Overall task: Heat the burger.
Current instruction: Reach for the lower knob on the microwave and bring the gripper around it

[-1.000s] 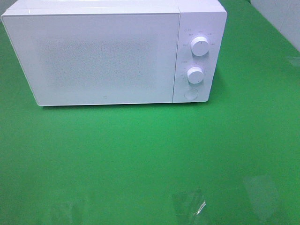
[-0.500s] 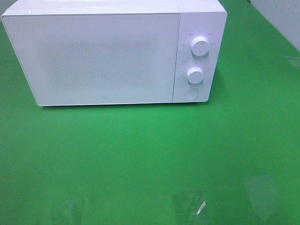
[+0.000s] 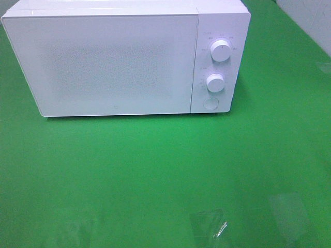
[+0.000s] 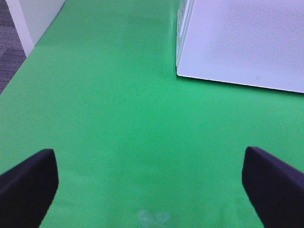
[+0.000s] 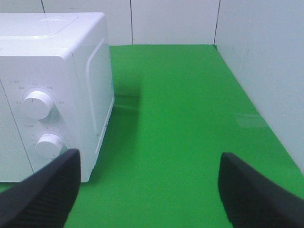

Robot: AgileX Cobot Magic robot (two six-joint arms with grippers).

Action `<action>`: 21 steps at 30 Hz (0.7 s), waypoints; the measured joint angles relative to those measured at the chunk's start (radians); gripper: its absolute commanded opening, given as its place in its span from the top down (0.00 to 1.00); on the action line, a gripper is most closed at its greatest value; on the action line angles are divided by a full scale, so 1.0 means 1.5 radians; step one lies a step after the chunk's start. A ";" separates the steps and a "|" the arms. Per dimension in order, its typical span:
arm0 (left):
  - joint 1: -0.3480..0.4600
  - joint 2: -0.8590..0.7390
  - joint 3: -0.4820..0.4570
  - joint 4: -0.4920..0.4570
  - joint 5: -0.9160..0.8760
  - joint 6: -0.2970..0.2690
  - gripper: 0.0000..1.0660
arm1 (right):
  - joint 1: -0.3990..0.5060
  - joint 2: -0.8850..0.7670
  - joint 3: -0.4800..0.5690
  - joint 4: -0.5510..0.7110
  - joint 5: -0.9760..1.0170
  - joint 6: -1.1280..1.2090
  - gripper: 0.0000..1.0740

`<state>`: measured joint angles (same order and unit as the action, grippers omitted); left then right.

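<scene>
The burger is out of view in every frame. A white microwave (image 3: 103, 62) stands at the back of the green table with its door shut; nothing can be seen through the frosted door. Its front corner (image 4: 247, 42) shows in the left wrist view, and its knob side (image 5: 47, 71) in the right wrist view. My left gripper (image 4: 151, 190) is open over bare green mat, in front of the microwave's left end. My right gripper (image 5: 149, 190) is open too, facing the mat beside the microwave's control panel. Neither gripper appears in the exterior high view.
The control panel carries two round knobs (image 3: 221, 51) (image 3: 215, 82) and a round button (image 3: 210, 104). Clear tape patches (image 3: 209, 225) lie on the mat near the front edge. White walls (image 5: 266, 71) border the table at the right and back.
</scene>
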<state>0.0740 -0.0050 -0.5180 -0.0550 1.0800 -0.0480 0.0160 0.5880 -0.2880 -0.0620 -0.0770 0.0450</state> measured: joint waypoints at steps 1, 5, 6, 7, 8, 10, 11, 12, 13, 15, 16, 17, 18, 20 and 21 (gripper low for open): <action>0.000 0.000 0.000 0.000 0.000 0.000 0.06 | 0.000 0.000 0.000 0.000 0.000 0.000 0.29; 0.000 0.000 0.000 0.000 0.000 0.000 0.06 | 0.000 0.068 0.001 0.000 -0.081 0.008 0.29; 0.000 0.000 0.000 0.000 0.000 0.000 0.06 | 0.000 0.099 0.001 0.000 -0.118 0.011 0.29; 0.000 0.000 0.000 0.000 0.000 0.000 0.06 | 0.000 0.115 0.001 0.000 -0.139 0.013 0.29; 0.000 0.000 0.000 0.000 0.000 0.000 0.06 | 0.000 0.115 0.001 0.000 -0.139 0.013 0.29; 0.000 0.000 0.000 0.000 0.000 0.000 0.06 | 0.000 0.147 0.001 0.000 -0.182 0.015 0.29; 0.000 0.000 0.000 0.000 0.000 0.000 0.06 | 0.000 0.175 0.001 0.000 -0.223 0.017 0.29; 0.000 0.000 0.000 0.000 0.000 0.000 0.06 | 0.000 0.175 0.001 0.000 -0.223 0.017 0.29; 0.000 0.000 0.000 0.000 0.000 0.000 0.06 | 0.000 0.200 0.001 0.000 -0.259 0.017 0.29; 0.000 0.000 0.000 0.000 0.000 0.000 0.06 | 0.000 0.226 0.001 0.000 -0.295 0.017 0.29; 0.000 0.000 0.000 0.000 0.000 0.000 0.06 | 0.000 0.226 0.001 0.000 -0.295 0.017 0.29; 0.000 0.000 0.000 0.000 0.000 0.000 0.06 | 0.000 0.253 0.001 0.000 -0.323 0.017 0.29; 0.000 0.000 0.000 0.000 0.000 0.000 0.06 | 0.000 0.281 0.001 0.001 -0.353 0.017 0.29; 0.000 0.000 0.000 0.000 0.000 0.000 0.06 | 0.000 0.305 0.001 0.003 -0.383 0.015 0.29; 0.000 0.000 0.000 0.000 0.000 0.000 0.06 | 0.000 0.305 0.001 0.003 -0.383 0.015 0.29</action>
<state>0.0740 -0.0050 -0.5180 -0.0550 1.0800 -0.0480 0.0160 1.0460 -0.2870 -0.0580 -0.6510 0.0670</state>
